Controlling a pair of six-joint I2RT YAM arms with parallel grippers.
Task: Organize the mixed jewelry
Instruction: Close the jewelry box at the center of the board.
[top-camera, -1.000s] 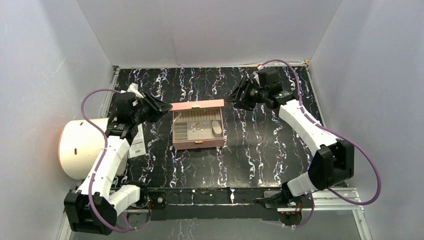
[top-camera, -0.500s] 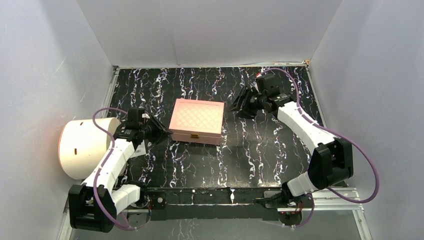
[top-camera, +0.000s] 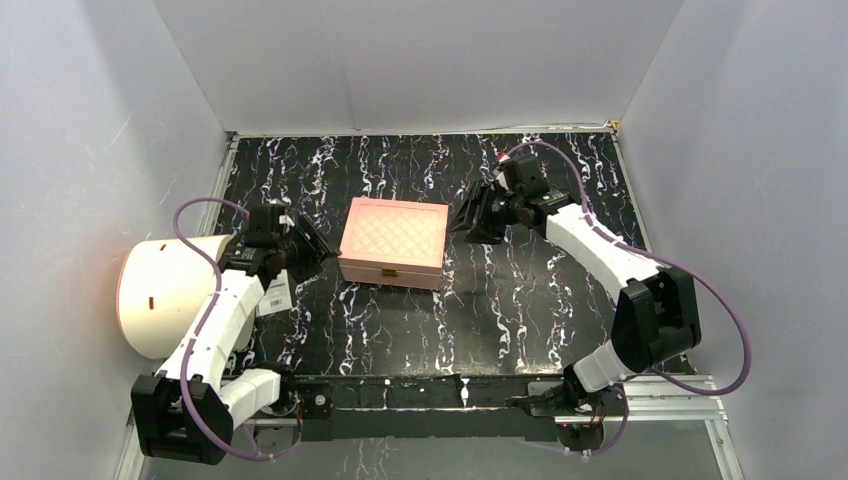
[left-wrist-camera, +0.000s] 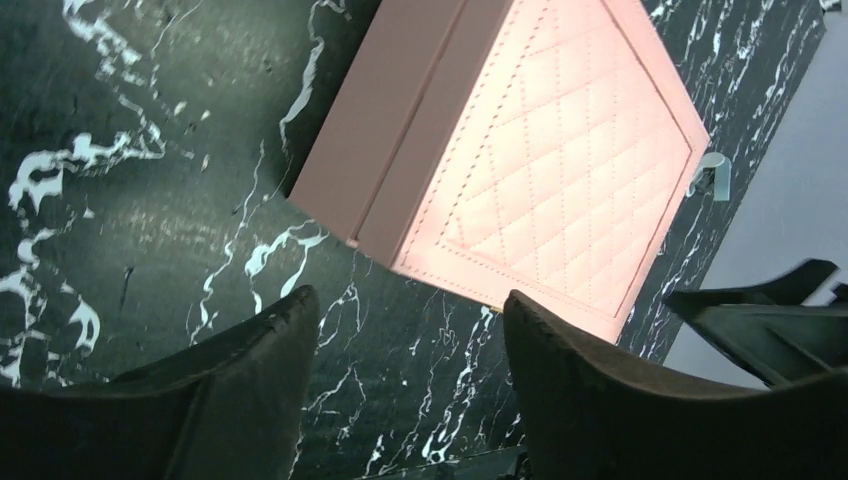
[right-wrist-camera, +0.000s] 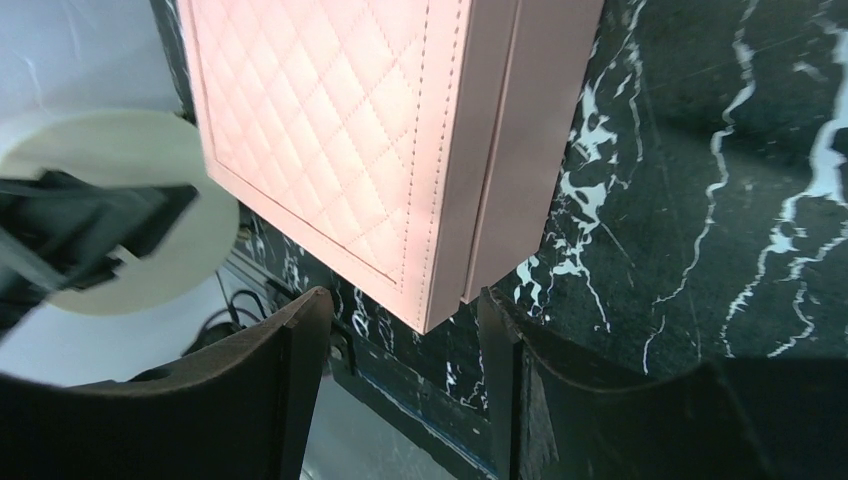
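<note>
Top view: the shut pink box (top-camera: 392, 242) is seen between the left jaws and the right jaws, with open surface (top-camera: 520, 310) beyond. Left wrist: jaws spread, box corner ahead, untouched. Right wrist: jaws spread, box edge just ahead. The jewelry cannot be seen.

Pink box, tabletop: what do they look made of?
Box: probably faux leather or padded fabric, matte pink; diamond quilting and stitched seams show. Tabletop: black marble-look with white veins, slight sheen; real stone or printed film, cannot tell.
</note>
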